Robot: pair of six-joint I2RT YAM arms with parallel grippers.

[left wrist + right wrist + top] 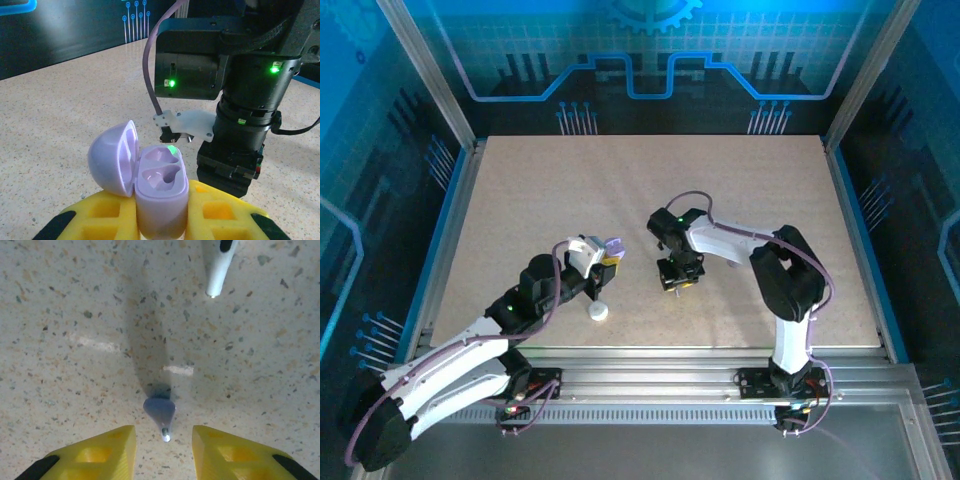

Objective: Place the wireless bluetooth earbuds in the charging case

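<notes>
A small white round object is lying on the speckled table, nearest the arm bases. Just beyond it, the left gripper is clamping its yellow fingers on a pale purple charging case. The lid is standing open and both wells are sitting empty. Off to the right, the right gripper is hovering with fingers apart around a pale purple earbud lying on the table, touching neither finger. A white earbud is lying beyond it.

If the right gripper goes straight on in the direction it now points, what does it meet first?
The right gripper would probably meet the pale purple earbud between its fingers first, then the table.
</notes>
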